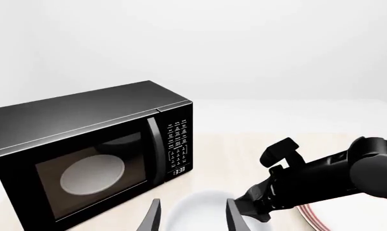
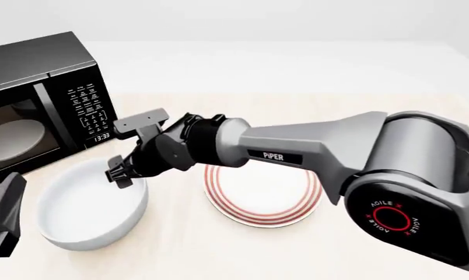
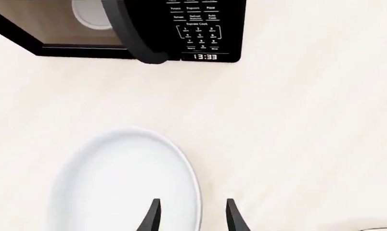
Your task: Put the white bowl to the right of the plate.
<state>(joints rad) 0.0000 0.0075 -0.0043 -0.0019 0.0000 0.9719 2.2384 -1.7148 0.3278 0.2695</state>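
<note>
The white bowl sits on the table left of the plate, in front of the microwave. The right gripper hangs over the bowl's right rim, fingers spread, one finger over the inside, the other outside. Its arm stretches leftward across the plate. The left gripper is parted too, near the bowl.

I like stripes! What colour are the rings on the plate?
Red rings on a white plate, clearest in the front view.
</note>
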